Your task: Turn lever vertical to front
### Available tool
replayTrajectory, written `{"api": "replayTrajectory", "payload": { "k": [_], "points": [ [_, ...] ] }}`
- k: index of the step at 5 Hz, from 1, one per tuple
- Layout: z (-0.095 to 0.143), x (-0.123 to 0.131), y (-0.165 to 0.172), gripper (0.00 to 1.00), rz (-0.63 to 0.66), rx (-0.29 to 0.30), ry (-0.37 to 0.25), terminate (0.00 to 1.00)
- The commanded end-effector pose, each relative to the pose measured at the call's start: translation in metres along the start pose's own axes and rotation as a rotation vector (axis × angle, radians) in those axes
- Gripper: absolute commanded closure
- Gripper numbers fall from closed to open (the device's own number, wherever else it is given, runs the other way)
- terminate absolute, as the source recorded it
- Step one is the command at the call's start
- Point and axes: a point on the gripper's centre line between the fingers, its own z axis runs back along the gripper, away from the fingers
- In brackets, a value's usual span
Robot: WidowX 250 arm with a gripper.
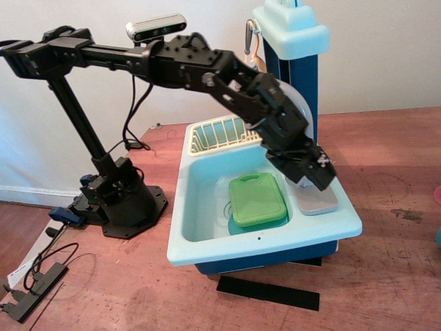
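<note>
The grey faucet's flat base lies on the right rim of the light blue toy sink. The lever is hidden behind my black gripper, which hangs low over the back of that base. I cannot make out the fingers, nor whether they touch the lever. The tall curved grey spout pipe rises behind my wrist.
A green cutting board lies in the sink basin. A cream dish rack sits at the sink's back. A tan hook hangs by the blue-and-white tower. A black strip lies on the wooden table in front.
</note>
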Motion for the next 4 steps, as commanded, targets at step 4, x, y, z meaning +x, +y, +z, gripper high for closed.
{"api": "replayTrajectory", "payload": {
  "k": [4],
  "points": [
    [-0.002, 0.021, 0.021, 0.0, 0.115, -0.03, -0.101, 0.0]
  ]
}}
